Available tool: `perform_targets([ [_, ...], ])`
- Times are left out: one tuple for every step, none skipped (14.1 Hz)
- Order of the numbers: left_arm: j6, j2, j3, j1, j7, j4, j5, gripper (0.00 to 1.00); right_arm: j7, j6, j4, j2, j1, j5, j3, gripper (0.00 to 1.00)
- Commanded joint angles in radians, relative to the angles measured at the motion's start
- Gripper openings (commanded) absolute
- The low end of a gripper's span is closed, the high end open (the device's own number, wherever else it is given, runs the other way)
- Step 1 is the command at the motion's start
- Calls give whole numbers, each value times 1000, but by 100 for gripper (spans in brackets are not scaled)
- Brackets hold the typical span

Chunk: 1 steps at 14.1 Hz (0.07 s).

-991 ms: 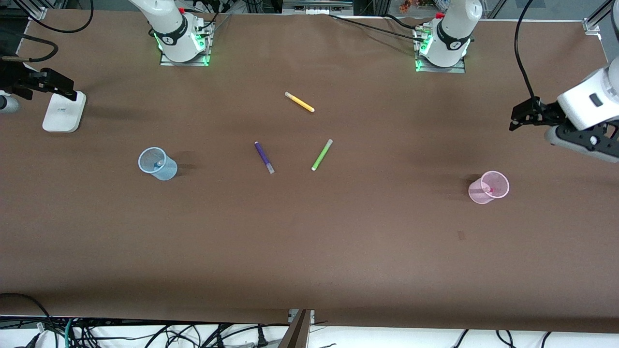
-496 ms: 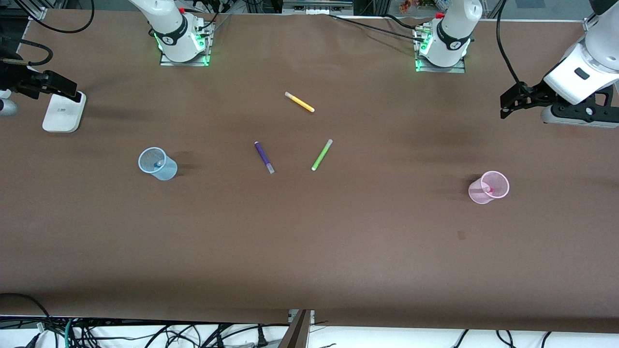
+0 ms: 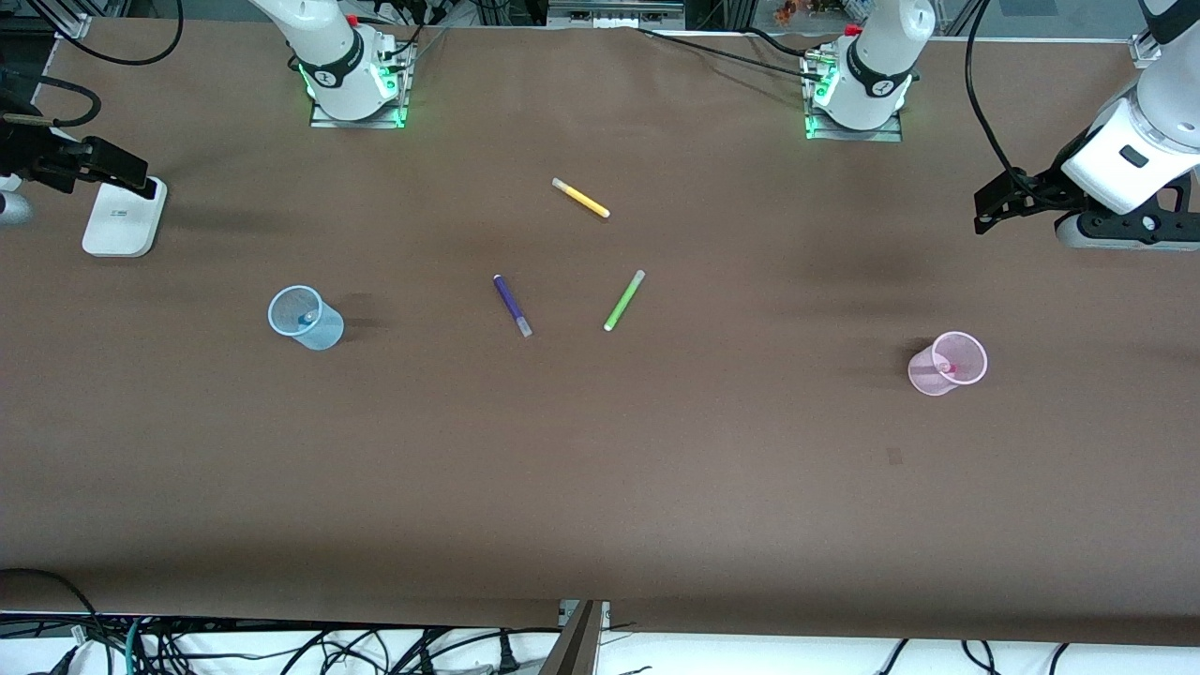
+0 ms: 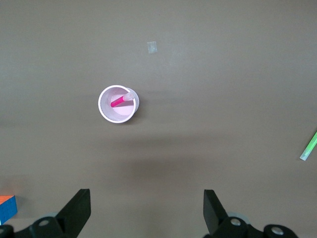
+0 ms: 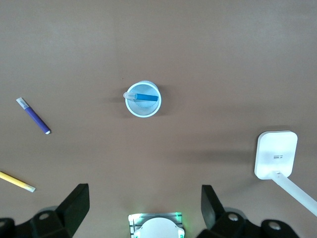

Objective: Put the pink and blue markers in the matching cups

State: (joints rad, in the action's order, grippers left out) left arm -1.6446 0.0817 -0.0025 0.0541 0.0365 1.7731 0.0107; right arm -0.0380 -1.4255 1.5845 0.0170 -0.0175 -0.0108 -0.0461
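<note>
The light pink cup point(image 3: 948, 363) stands toward the left arm's end of the table with the pink marker point(image 3: 947, 369) leaning inside it. Both show in the left wrist view, cup point(image 4: 105, 110) and marker point(image 4: 121, 100). The light blue cup point(image 3: 305, 318) stands toward the right arm's end with the blue marker point(image 3: 306, 320) inside; the right wrist view shows the cup point(image 5: 143, 110) and marker point(image 5: 143, 96). My left gripper point(image 3: 986, 208) is open and empty in the air point(image 4: 146, 198). My right gripper point(image 3: 131, 173) is open and empty in the air point(image 5: 143, 196).
A purple pen point(image 3: 512, 305), a lime-green pen point(image 3: 623, 300) and a yellow pen point(image 3: 580, 198) lie mid-table. A white device point(image 3: 124, 217) sits under my right gripper at the table's end. An orange and blue block point(image 4: 7, 208) shows at the edge of the left wrist view.
My left gripper has drawn back toward the bases' side of the table's end. My right gripper has barely moved. Cups and pens are unchanged.
</note>
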Motion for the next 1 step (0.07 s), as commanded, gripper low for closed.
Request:
perform_targets([
  [8, 1, -1, 0, 8, 0, 6, 100, 13, 22, -28, -11, 7, 14, 2, 100],
])
